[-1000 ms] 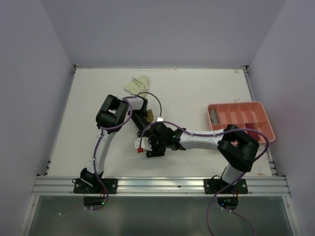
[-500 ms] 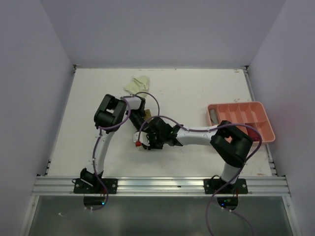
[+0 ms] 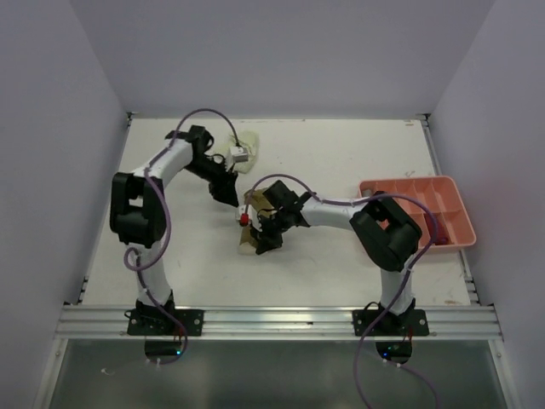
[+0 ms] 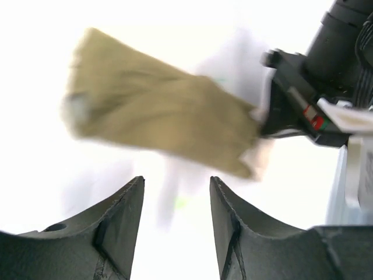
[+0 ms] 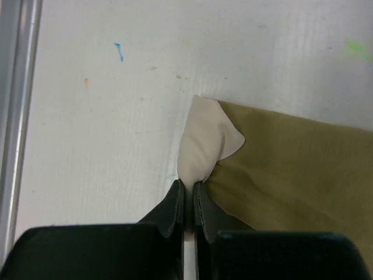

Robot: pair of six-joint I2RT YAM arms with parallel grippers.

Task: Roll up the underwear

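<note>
The olive-tan underwear (image 3: 249,246) lies at the table's middle. In the right wrist view it (image 5: 291,175) spreads to the right, with a pale cream corner (image 5: 204,146) standing up. My right gripper (image 5: 189,195) is shut on that corner; from above this gripper (image 3: 260,237) sits over the cloth. My left gripper (image 3: 232,194) hovers just behind and left of it. In the left wrist view its jaws (image 4: 176,186) stand open and empty, and the blurred olive-tan cloth (image 4: 157,125) lies beyond them. Pale yellow-green underwear (image 3: 249,142) lies near the table's back edge.
A salmon-pink compartment tray (image 3: 426,198) sits at the right edge of the table, behind the right arm's elbow. The right gripper's black body (image 4: 303,111) shows at the right of the left wrist view. Small coloured marks dot the white tabletop (image 5: 119,51).
The left arm let go, opened its jaws and swung back and to the left, away from the olive-tan cloth. The right gripper shut on the cloth's pale corner.
</note>
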